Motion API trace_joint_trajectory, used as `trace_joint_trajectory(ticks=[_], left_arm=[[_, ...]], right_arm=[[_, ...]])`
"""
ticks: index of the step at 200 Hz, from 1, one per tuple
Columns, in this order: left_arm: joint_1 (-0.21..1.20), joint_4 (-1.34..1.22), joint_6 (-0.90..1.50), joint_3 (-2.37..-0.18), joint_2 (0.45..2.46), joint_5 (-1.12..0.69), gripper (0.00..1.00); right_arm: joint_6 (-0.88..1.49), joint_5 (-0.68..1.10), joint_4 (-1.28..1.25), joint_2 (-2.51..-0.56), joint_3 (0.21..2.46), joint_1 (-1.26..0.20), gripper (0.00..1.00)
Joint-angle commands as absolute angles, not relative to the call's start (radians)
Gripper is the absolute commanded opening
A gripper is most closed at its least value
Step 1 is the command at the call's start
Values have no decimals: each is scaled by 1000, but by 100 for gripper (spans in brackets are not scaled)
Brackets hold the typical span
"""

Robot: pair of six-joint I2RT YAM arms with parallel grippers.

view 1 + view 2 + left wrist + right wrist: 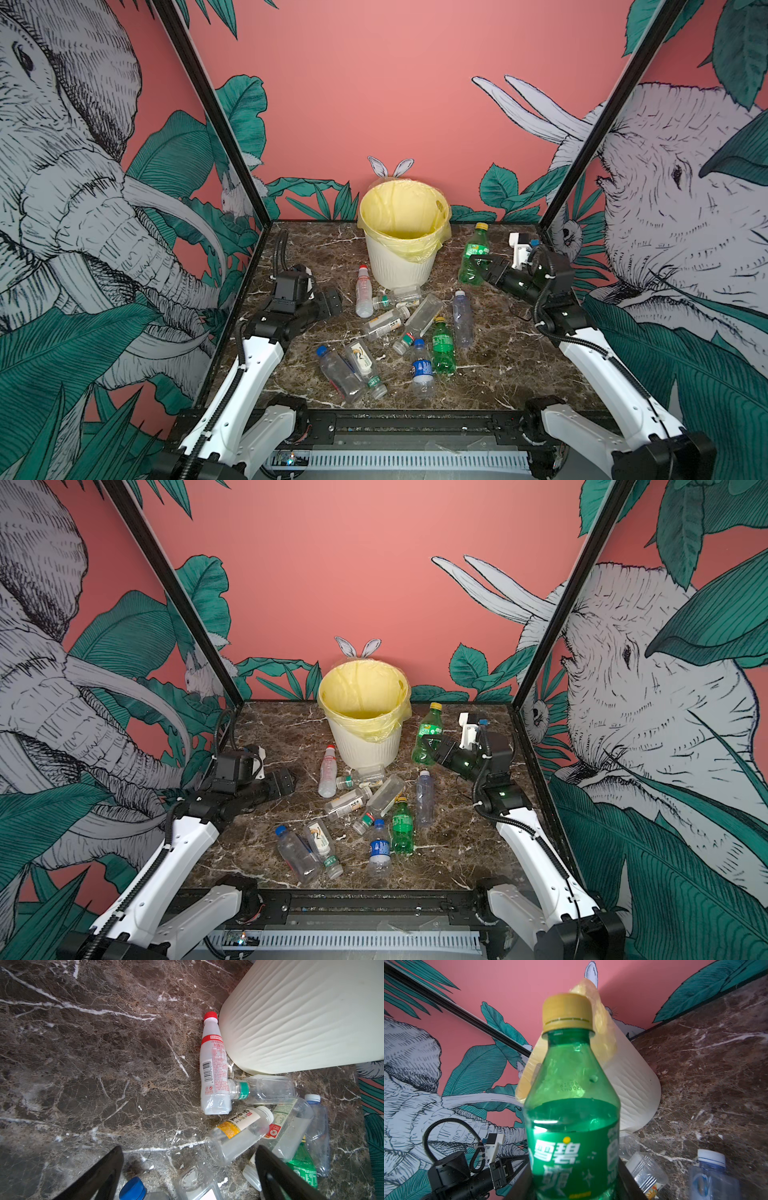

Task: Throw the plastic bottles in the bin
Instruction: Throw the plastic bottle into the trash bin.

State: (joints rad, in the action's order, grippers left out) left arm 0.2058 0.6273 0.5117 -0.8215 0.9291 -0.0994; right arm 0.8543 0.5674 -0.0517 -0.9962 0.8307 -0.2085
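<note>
right gripper (481, 266) clenched on green bottle (476, 248), upright near bin (399, 268), not yet over it | left gripper (189, 1148) gaped empty above loose bottles (417, 326) | risk: if carried low, could have clipped bin or snagged liner (430, 248)

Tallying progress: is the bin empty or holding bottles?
Looks empty: in both top views the bin shows only bare yellow liner; its near bottom is hidden.
</note>
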Motion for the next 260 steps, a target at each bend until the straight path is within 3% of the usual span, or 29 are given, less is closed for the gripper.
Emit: trace_joint_trajectory(ticks=[1,128,163,189,209,222,260], left_arm=[[200,634,536,-818,900,-78,99],[199,634,532,-791,883,-36,99],[199,637,538,-792,877,-31,99],[198,640,551,-784,861,-35,99],[196,648,566,-781,842,-41,99],[196,658,572,-783,827,-41,99],[195,717,576,-808,791,-17,99]], right_arm=[[874,602,-171,-965,821,-205,48],[853,603,-169,-948,857,-219,49],[779,545,-72,-1132,1140,-344,48],[686,317,235,-1356,1515,-457,48],[708,358,371,-1555,1768,-459,62],[714,389,383,-1633,1855,-466,98],[672,303,339,-1548,1812,-473,99]])
